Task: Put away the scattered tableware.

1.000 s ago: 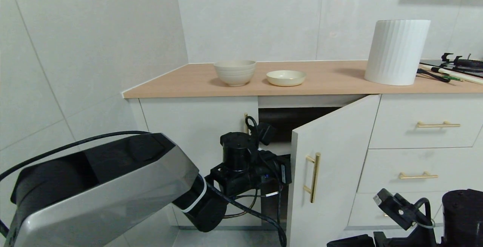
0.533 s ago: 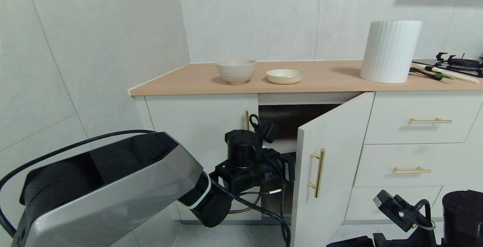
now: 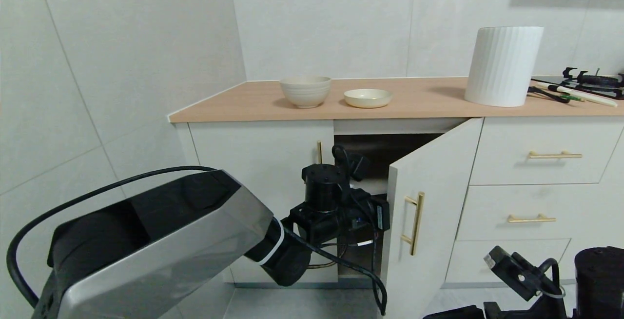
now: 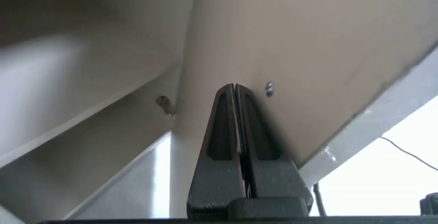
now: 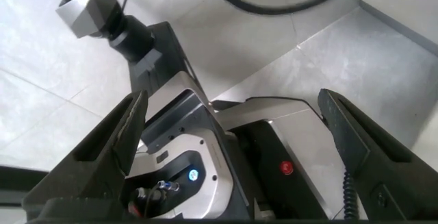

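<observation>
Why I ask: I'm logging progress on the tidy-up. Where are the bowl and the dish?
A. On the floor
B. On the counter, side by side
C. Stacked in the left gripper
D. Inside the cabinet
B: the bowl and the dish sit apart on the counter, above the cabinet with its door open.

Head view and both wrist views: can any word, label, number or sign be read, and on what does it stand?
No readable text in any view.
Small white tag on the black cable: too small to tell if it carries print.
Beige ribbed bowl, shallow cream dish, ribbed white cylindrical container, white cabinet door: no print visible.
</observation>
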You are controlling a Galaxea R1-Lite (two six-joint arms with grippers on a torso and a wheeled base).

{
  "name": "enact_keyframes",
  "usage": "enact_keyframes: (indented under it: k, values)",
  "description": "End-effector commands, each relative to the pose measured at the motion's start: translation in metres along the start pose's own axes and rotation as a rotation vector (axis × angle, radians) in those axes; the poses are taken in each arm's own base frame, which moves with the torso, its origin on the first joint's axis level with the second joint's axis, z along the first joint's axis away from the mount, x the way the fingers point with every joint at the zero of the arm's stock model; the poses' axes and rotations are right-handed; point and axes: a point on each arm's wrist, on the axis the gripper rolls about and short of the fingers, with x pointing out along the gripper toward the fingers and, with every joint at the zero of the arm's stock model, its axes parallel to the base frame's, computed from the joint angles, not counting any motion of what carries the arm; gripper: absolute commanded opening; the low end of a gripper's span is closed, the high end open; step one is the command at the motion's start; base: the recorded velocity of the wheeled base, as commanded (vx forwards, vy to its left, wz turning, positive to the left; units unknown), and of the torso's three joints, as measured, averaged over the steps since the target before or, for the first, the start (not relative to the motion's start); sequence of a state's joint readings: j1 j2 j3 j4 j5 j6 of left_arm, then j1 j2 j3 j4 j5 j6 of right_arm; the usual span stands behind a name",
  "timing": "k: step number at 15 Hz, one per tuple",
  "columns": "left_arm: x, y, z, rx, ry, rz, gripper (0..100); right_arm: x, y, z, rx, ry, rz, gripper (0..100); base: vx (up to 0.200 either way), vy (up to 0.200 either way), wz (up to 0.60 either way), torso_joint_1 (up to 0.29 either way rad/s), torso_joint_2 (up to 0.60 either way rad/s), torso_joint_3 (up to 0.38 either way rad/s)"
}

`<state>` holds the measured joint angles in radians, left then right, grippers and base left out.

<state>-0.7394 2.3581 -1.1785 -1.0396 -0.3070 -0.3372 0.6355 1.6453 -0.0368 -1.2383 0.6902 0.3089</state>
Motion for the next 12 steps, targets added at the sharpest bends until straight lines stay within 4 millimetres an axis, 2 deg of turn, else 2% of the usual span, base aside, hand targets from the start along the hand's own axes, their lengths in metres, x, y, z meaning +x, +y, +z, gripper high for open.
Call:
enact_keyframes:
  k: [1, 2, 3, 4, 5, 7, 8, 9, 10, 11, 12]
  values:
    - [0.002, -0.047, 0.006, 0.029, -0.002, -0.101, 0, -0.007, 0.011, 0.003, -0.037, -0.03, 0.028, 100, 0.0, 0.0, 0.0, 0.0, 0.0, 0.0]
    - [-0.003, -0.08, 0.006, 0.044, 0.015, -0.166, 0, -0.011, 0.017, 0.003, -0.055, -0.041, 0.053, 100, 0.0, 0.0, 0.0, 0.0, 0.0, 0.0]
    - [-0.007, -0.096, 0.005, 0.053, 0.023, -0.198, 0, -0.014, 0.02, 0.002, -0.061, -0.044, 0.065, 100, 0.0, 0.0, 0.0, 0.0, 0.0, 0.0]
    - [-0.018, -0.122, 0.002, 0.066, 0.049, -0.255, 0, -0.018, 0.024, 0.002, -0.073, -0.05, 0.086, 100, 0.0, 0.0, 0.0, 0.0, 0.0, 0.0]
    - [-0.032, -0.13, -0.002, 0.068, 0.08, -0.267, 0, -0.019, 0.026, 0.003, -0.08, -0.057, 0.095, 100, 0.0, 0.0, 0.0, 0.0, 0.0, 0.0]
    - [-0.04, -0.109, 0.004, 0.059, 0.062, -0.202, 0, -0.019, 0.026, 0.003, -0.083, -0.057, 0.094, 100, 0.0, 0.0, 0.0, 0.0, 0.0, 0.0]
    - [-0.056, -0.08, 0.021, 0.053, 0.003, -0.111, 0, -0.017, 0.024, 0.004, -0.083, -0.057, 0.09, 100, 0.0, 0.0, 0.0, 0.0, 0.0, 0.0]
    - [-0.067, -0.068, 0.031, 0.051, -0.027, -0.06, 0, -0.013, 0.022, 0.008, -0.086, -0.065, 0.081, 100, 0.0, 0.0, 0.0, 0.0, 0.0, 0.0]
    - [-0.091, -0.05, 0.051, 0.049, -0.078, 0.024, 0, 0.001, 0.013, 0.022, -0.089, -0.105, 0.0, 100, 0.0, 0.0, 0.0, 0.0, 0.0, 0.0]
    - [-0.098, -0.047, 0.056, 0.05, -0.089, 0.04, 0, 0.005, 0.01, 0.026, -0.089, -0.121, -0.037, 100, 0.0, 0.0, 0.0, 0.0, 0.0, 0.0]
    - [-0.136, -0.031, 0.076, 0.056, -0.116, 0.135, 0, 0.029, -0.008, 0.047, -0.092, -0.216, -0.247, 100, 0.0, 0.0, 0.0, 0.0, 0.0, 0.0]
